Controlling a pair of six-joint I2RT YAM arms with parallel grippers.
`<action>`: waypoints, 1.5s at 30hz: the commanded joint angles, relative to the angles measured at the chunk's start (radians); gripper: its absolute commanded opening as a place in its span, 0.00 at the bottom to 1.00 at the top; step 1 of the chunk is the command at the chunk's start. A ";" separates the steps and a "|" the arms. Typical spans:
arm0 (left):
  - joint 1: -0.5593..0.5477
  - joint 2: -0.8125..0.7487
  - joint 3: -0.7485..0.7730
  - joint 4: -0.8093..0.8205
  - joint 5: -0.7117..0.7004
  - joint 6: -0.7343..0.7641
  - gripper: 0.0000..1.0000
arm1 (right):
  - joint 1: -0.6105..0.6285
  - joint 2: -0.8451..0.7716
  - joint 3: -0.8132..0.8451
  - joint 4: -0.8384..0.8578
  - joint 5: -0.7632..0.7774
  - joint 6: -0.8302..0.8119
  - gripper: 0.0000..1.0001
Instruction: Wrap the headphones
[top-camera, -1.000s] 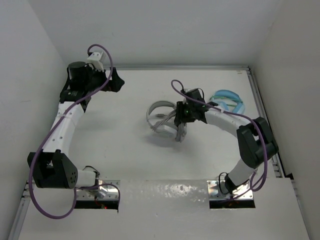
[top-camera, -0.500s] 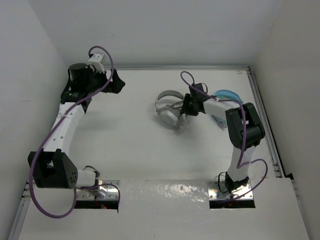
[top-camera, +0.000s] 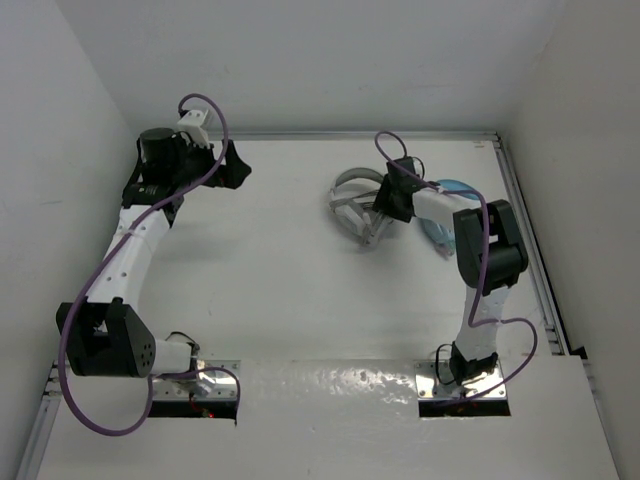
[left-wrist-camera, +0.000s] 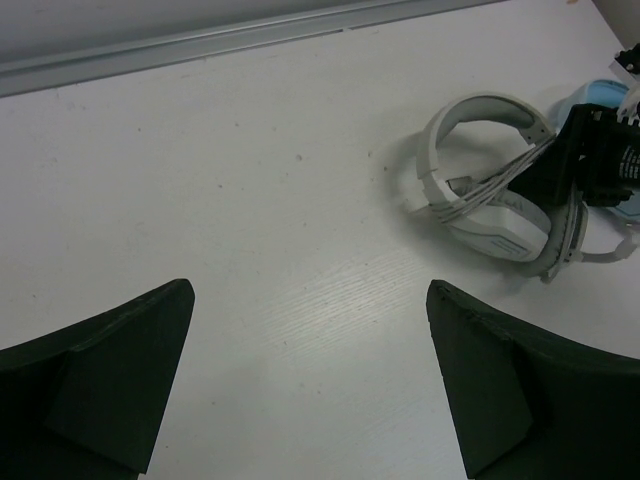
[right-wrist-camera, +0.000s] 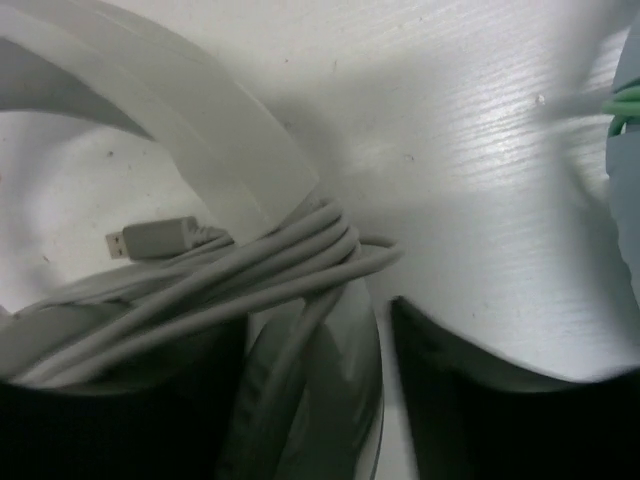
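Arms: left arm (top-camera: 125, 255) runs up the left side of the table (top-camera: 270, 280), wrist out by the far-left corner. Left gripper (top-camera: 232, 165) points across the table toward the right. Its wrist view shows the fingers (left-wrist-camera: 110, 380) spread wide with nothing between them, only tabletop below.

Right arm (top-camera: 482, 262) rises almost straight from its base and folds at the elbow. The forearm reaches left toward the far-centre of the table. Right gripper (top-camera: 372, 222) is down on the headphones (top-camera: 347, 205), coming in from their right side.

Right wrist view: fingers (right-wrist-camera: 480, 420) part-way apart, one either side of a grey curved piece of the headphones, an ear-cup rim by the look of it. A cable strand runs down into the gap. The piece fills nearly the whole gap, but the fingers are opening. Actual pad contact is out of view.

Headphones sit far-centre right on the table, well apart from the left gripper. Headband (left-wrist-camera: 480, 105) arcs on the side away from the right gripper, cups toward it. Cable (right-wrist-camera: 280, 265) is bundled in several loops across the band near a cup. USB plug (right-wrist-camera: 150, 238) sticks out of the bundle, inside the band's arc.

Blue headphones (top-camera: 455, 187) lie just right of them, partly hidden behind the right forearm. Touching or not, cannot tell.
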 joint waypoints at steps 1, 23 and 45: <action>-0.001 -0.023 -0.006 0.043 0.028 0.000 1.00 | 0.004 -0.042 0.050 -0.006 0.058 -0.037 0.65; -0.001 -0.032 -0.013 -0.008 -0.054 0.097 1.00 | -0.019 -0.613 -0.132 -0.130 0.101 -0.284 0.99; -0.008 -0.036 -0.482 -0.011 -0.185 0.518 0.96 | -0.109 -1.412 -0.987 -0.164 0.384 -0.023 0.99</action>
